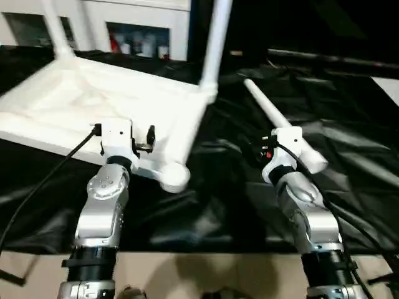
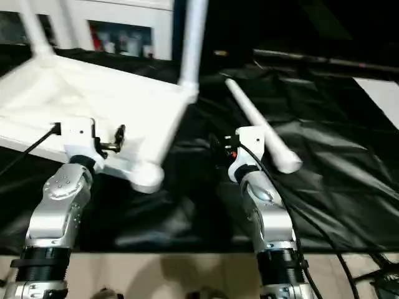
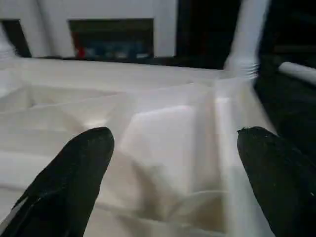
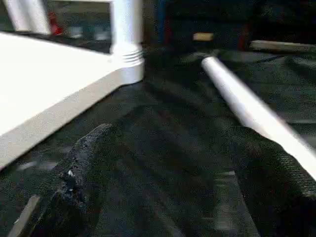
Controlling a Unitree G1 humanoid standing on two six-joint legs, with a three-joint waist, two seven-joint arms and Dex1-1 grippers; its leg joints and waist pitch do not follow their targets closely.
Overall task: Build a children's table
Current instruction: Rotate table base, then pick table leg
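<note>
The white table top (image 1: 93,99) lies upside down on black cloth, ribbed underside up. Two white legs stand in its far sockets, one at the far left (image 1: 55,28) and one at the far right (image 1: 215,43). The near right corner socket (image 1: 175,177) holds nothing. A loose leg (image 1: 277,121) lies on the cloth to the right of the top. My left gripper (image 3: 173,138) is open over the top's near edge, with its fingers spread wide above the ribs. My right gripper (image 4: 173,133) is open just left of the loose leg (image 4: 256,113) and holds nothing.
Black cloth (image 1: 218,205) covers the work surface up to a beige strip at the near edge. A white glass-door cabinet (image 1: 137,31) stands behind the table top. A pale sheet (image 1: 389,87) lies at the far right. Black cables trail from both wrists.
</note>
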